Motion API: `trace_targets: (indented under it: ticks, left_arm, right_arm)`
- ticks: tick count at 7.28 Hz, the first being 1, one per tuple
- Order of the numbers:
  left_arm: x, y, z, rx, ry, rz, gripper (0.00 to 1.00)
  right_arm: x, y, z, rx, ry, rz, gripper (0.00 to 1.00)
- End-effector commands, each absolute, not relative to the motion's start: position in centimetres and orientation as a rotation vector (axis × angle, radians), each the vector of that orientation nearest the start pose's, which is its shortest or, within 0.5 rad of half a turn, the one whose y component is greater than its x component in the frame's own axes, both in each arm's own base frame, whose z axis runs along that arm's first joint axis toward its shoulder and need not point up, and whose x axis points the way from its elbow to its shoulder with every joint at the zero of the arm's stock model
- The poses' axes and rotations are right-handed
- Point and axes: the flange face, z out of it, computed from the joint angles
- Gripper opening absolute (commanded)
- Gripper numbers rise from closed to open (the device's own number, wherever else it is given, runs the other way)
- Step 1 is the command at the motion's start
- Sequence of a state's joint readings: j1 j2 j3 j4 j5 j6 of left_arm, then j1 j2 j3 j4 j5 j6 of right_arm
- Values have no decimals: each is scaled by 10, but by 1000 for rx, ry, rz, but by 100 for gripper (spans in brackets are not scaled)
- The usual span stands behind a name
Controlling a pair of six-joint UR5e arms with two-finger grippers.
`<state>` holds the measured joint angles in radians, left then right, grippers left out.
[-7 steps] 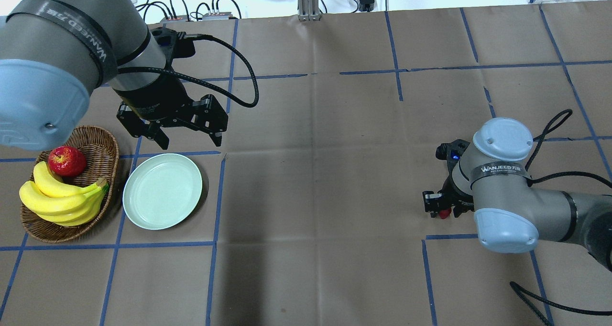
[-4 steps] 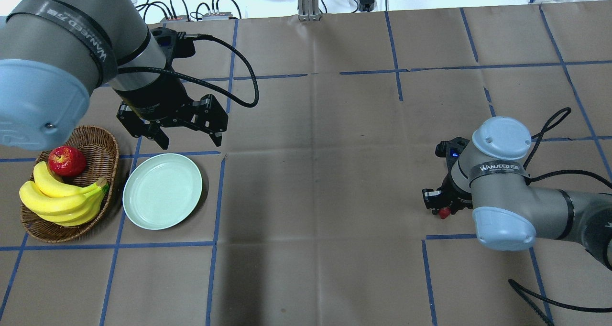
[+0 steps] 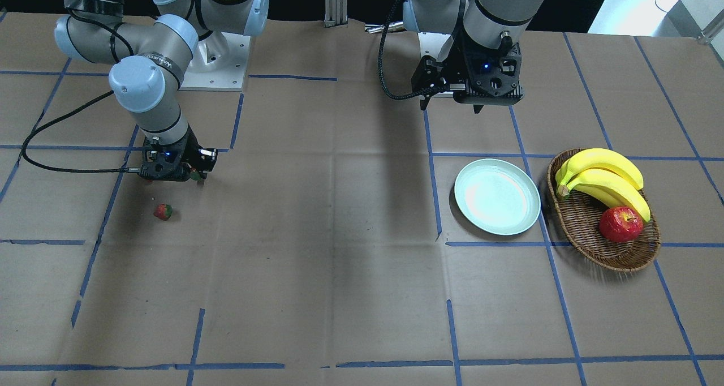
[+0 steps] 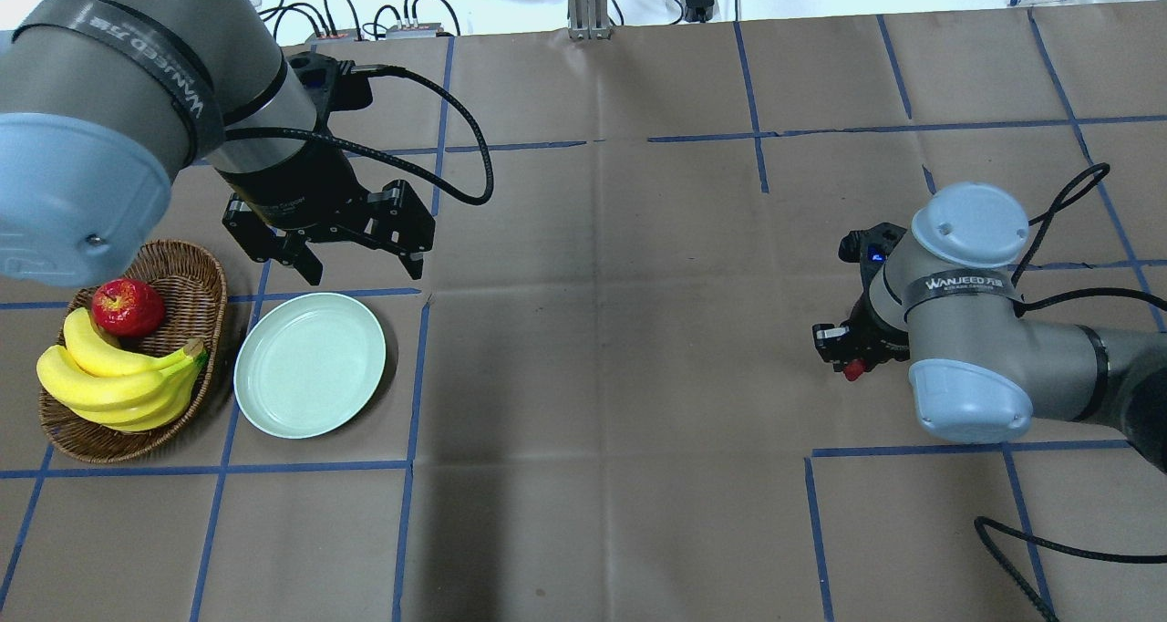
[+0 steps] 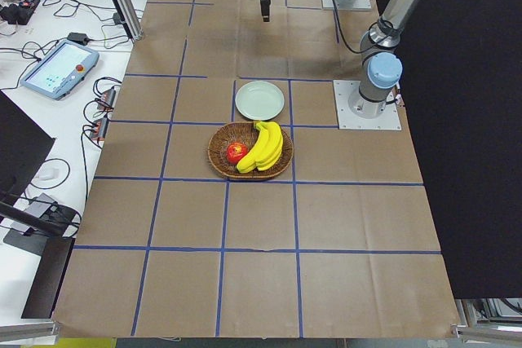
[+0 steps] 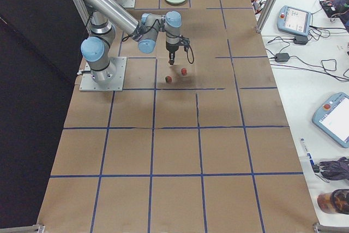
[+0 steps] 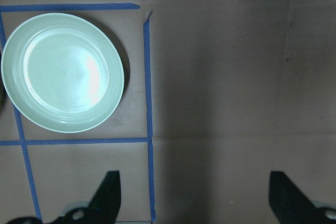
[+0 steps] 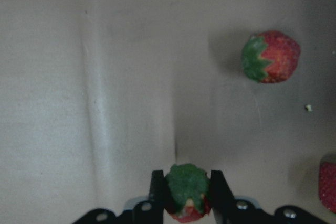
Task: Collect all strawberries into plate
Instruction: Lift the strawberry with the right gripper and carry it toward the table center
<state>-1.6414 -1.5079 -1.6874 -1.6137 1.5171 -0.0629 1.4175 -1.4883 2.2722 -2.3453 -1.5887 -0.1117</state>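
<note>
While right tool [image 8: 186, 177] points straight down pinching a strawberry [image 8: 186, 193], left tool [image 4: 363, 274] hangs spread wide, empty, near plate [image 4: 310, 365]

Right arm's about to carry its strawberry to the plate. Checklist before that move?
1. Grip: right hand shut on the held strawberry, a finger on each side: ok.
2. Lift height off the table: cannot tell.
3. Target plate has nothing in it: ok.
4. Clearance: left hand is open and hangs beyond the plate's far rim, not over it: ok.
5. Two loose strawberries lie on the table, apart from the right hand: ok.
</note>
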Motion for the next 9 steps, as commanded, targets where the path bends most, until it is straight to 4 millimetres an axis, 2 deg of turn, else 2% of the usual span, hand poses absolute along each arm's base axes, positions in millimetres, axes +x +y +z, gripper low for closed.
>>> trace_targets:
  ticks: [1, 2, 3, 5, 6, 7, 8, 9]
  left_arm:
    - [-170, -444, 457, 6, 3185, 159, 100]
    - [-170, -444, 457, 6, 3185, 159, 100]
    - [-170, -443, 457, 3, 3184, 162, 100]
    - [-170, -444, 457, -9, 3184, 160, 100]
    - [-170, -444, 456, -9, 3184, 162, 100]
    - [-169, -444, 456, -14, 3181, 162, 100]
    - [-167, -446, 456, -23, 3181, 161, 100]
    - [-162, -448, 455, -31, 3181, 168, 100]
  right_arm:
    - [75, -456, 238, 127, 3142, 29, 13]
    - [106, -477, 251, 132, 3129, 57, 13]
    - [151, -492, 244, 151, 3104, 68, 13]
    - [258, -515, 232, 229, 3101, 53, 13]
    - [313, -524, 219, 281, 3063, 78, 13]
    - [354, -537, 211, 345, 3050, 70, 13]
    - [386, -545, 202, 354, 3046, 60, 13]
    - [394, -548, 200, 346, 3055, 49, 13]
